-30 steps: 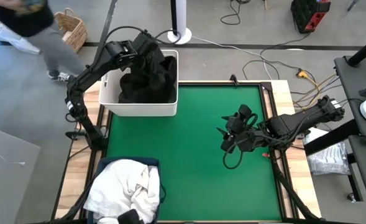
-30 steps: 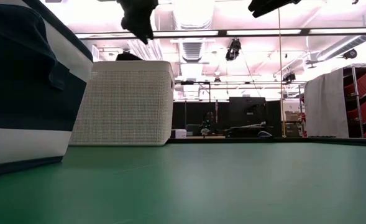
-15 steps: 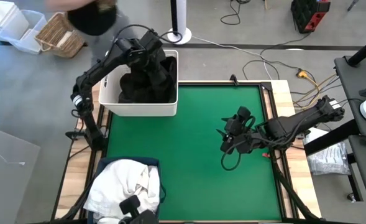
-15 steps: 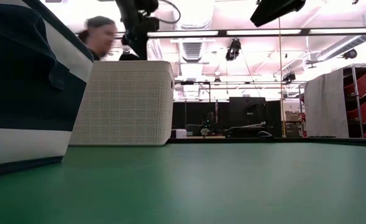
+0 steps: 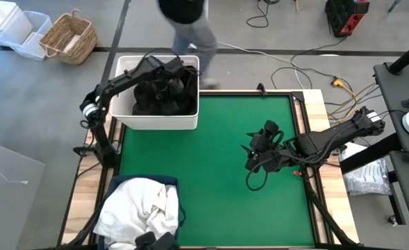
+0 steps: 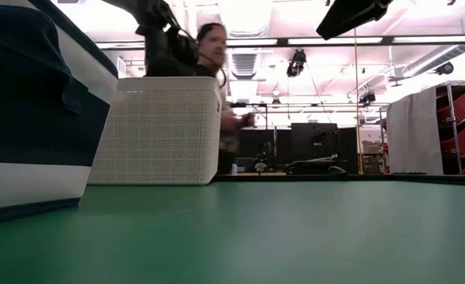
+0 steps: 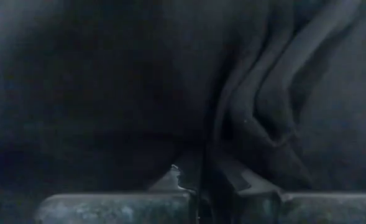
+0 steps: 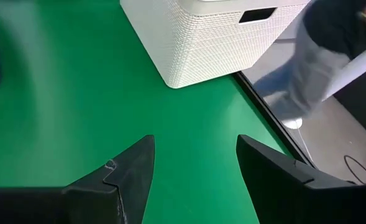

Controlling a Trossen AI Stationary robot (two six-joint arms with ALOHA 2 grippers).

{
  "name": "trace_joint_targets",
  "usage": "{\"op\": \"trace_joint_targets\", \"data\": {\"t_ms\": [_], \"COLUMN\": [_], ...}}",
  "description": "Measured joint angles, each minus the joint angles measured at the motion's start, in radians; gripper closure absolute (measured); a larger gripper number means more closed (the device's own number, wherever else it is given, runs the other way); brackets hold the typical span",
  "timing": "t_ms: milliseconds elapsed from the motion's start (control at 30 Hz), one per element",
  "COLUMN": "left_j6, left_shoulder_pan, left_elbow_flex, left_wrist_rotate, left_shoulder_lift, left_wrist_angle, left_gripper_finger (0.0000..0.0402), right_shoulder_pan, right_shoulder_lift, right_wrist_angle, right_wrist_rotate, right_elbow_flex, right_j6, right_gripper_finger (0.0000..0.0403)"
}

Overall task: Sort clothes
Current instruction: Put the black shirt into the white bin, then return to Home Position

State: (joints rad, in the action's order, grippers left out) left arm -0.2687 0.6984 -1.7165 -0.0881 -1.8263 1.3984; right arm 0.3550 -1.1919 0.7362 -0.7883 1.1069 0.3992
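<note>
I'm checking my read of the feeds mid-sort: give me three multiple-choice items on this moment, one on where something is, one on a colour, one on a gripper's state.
1. Where is the left gripper?
A. Over the bare green mat
B. Down in the white basket among the black clothes
C. Above the navy bin

2. What colour are the clothes heaped in the navy bin?
A. White
B. Red
C. Yellow

3. How does the right gripper stand?
A. Shut on a white garment
B. Shut on the basket's rim
C. Open, holding nothing

Answers:
1 B: the high view shows the left gripper in the white basket on the black clothes.
2 A: white clothes fill the navy bin.
3 C: the right gripper has its fingers apart over the green mat.
</note>
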Motion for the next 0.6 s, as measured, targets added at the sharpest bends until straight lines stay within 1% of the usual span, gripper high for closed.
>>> {"op": "trace_joint_targets", "data": {"t_ms": [100,200,300,433,500,600], "left_j6": [0.005,0.027,0.044,0.063,0.103,0.137], "left_shoulder_pan": [0.000,0.000,-0.001,-0.008,-0.022,-0.069], "left_elbow_flex": [0.024,0.012,-0.049,-0.158,-0.202,-0.228], "left_wrist_rotate": [0.002,0.037,0.046,0.045,0.045,0.045], "left_shoulder_lift": [0.001,0.009,0.026,0.073,0.112,0.202], "left_wrist_angle": [-0.002,0.000,0.001,-0.005,-0.046,-0.139], "left_gripper_finger": [0.0401,0.0401,0.0401,0.0401,0.0401,0.0402], "right_shoulder_pan": [-0.002,-0.006,-0.012,-0.016,-0.015,-0.009], "right_shoulder_lift": [0.000,0.000,0.000,0.000,0.003,0.018], "right_wrist_angle": [-0.017,-0.021,-0.021,-0.028,-0.092,-0.258], "right_wrist_rotate": [0.000,0.000,0.000,-0.001,-0.001,0.005], "right_elbow_flex": [0.000,0.000,0.000,0.000,-0.013,-0.060], "right_j6": [-0.007,-0.008,-0.011,-0.046,-0.111,-0.230], "right_gripper_finger": [0.0184,0.0184,0.0184,0.0184,0.0184,0.0184]}}
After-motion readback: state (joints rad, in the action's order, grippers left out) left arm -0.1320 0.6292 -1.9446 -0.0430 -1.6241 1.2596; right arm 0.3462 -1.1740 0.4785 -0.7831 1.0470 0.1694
